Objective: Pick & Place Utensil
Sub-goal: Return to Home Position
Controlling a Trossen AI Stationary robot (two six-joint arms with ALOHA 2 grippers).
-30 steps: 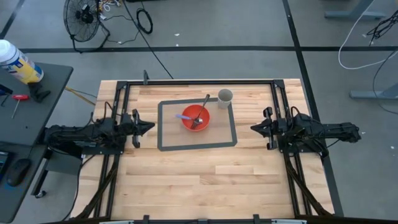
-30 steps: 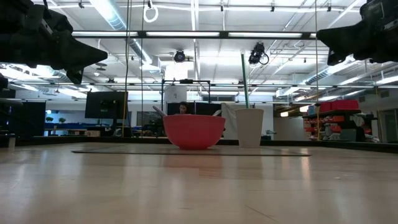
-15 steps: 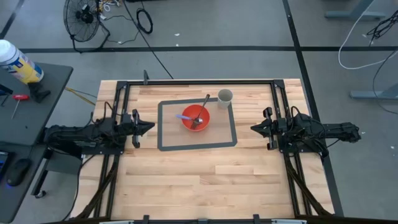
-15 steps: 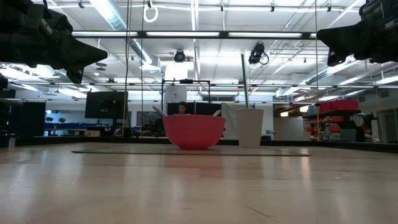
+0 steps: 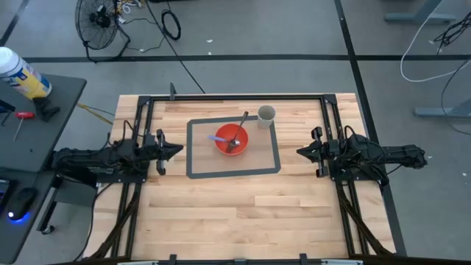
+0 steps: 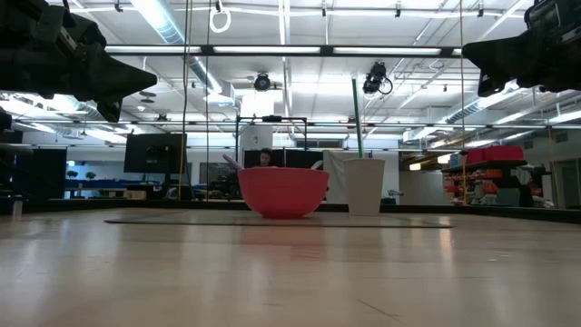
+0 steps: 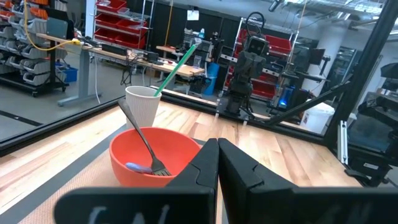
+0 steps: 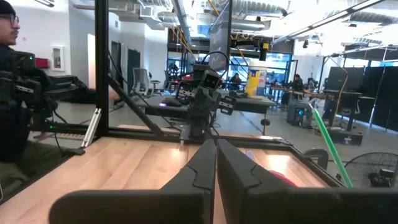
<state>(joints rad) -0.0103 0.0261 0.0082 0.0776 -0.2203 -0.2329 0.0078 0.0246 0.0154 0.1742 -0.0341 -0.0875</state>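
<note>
A red bowl [image 5: 231, 139] stands on a grey-bordered mat [image 5: 269, 166] at the table's far middle. A metal fork [image 5: 242, 124] leans in the bowl, its handle over the far rim, and a blue utensil [image 5: 218, 138] lies in it. A pale cup [image 5: 266, 114] stands right of the bowl and holds a green stick [image 7: 177, 67]. My left gripper [image 5: 176, 149] is shut and empty, left of the mat and above the table. My right gripper [image 5: 300, 152] is shut and empty, right of the mat. In the left wrist view the bowl [image 7: 155, 155] lies just beyond the shut fingers.
Black frame rails [image 5: 235, 96] run along the table's far, left and right sides. Bare wood [image 5: 243, 213] stretches from the mat to the near edge. A person [image 8: 12, 74] sits beyond the table's near side, toward the left.
</note>
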